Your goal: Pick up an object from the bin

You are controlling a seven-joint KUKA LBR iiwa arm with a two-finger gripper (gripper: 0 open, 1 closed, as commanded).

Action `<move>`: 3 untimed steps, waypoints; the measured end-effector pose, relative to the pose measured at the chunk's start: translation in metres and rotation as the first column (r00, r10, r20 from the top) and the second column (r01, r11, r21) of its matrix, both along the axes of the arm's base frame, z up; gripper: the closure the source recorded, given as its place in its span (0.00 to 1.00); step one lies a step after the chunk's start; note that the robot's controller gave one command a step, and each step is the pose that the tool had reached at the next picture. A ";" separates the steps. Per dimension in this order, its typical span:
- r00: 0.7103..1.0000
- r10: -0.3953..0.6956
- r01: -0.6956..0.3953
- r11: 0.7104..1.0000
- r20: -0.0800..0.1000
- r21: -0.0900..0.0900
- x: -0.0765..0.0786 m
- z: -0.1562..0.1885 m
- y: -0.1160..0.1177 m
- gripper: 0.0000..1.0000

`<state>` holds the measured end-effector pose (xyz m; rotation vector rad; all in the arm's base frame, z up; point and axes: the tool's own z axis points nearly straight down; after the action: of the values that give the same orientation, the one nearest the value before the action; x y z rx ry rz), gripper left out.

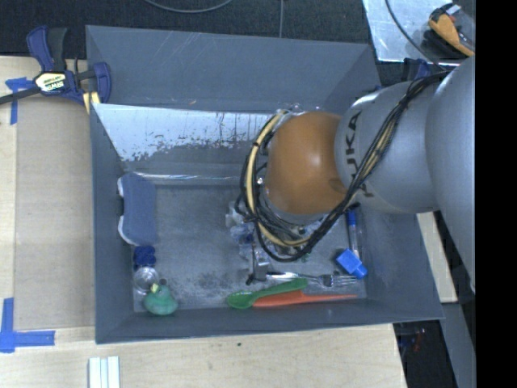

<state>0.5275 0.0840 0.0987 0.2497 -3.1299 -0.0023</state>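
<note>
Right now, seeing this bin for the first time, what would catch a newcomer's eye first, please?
The arm's orange cover dominates the middle of the bin, with the gripper just below it. A green spoon and an orange utensil lie along the near wall; a blue cloth sits at the left.

Green plastic spoon (242,300), lying flat, lower middle

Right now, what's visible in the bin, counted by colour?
Blue: 4 (cloth, small piece, block, pen)
Green: 2 (toy, spoon)
Orange: 1 (utensil)
Silver: 1 (fork)
Clear: 1 (ball)
Total: 9; the arm may hide more.
</note>
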 end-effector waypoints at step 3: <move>0.994 0.110 -0.110 0.994 0.012 -0.001 -0.017 -0.027 -0.039 1.00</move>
<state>0.5109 0.0454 0.0712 0.4237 -3.1229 0.0003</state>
